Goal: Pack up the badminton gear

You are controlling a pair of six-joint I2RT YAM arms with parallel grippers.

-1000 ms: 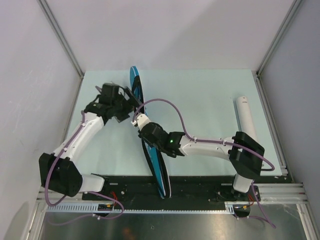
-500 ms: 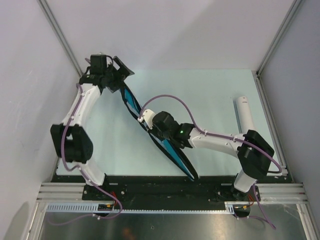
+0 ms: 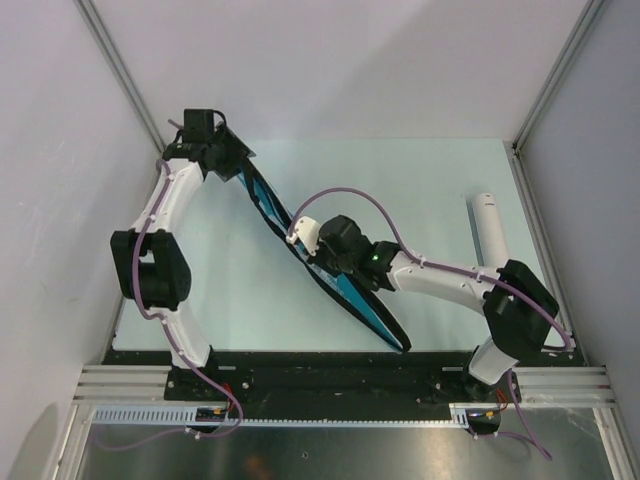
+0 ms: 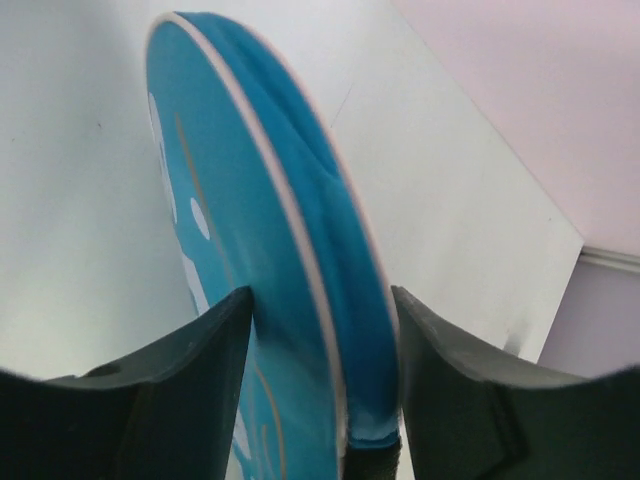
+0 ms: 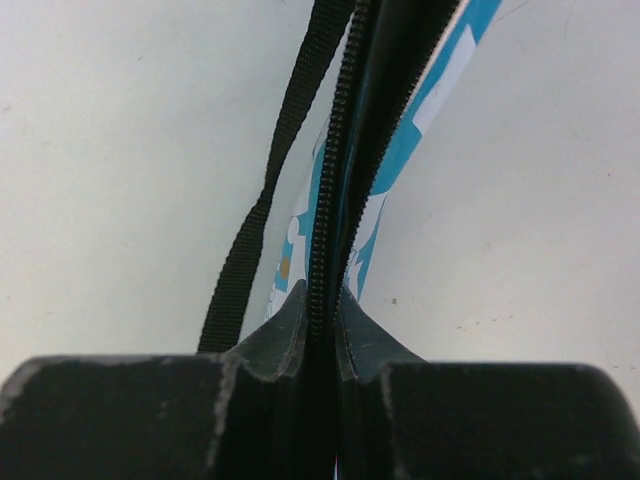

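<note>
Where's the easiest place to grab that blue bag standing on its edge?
Its thin zippered edge, from above: the blue bag stands on edge, so that narrow rim faces up and fits between jaws. The right gripper pinches it there, beside the loose strap.

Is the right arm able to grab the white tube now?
Probably not yet: the right gripper is shut on the zipper edge of the blue bag. The white tube lies uncovered beside that arm; nothing else blocks it.

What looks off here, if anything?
The racket bag stands on edge, slanting across the table, pinched by the right gripper rather than lying flat. Its black strap hangs loose beside the zipper. The white tube lies unpacked at the right.
</note>
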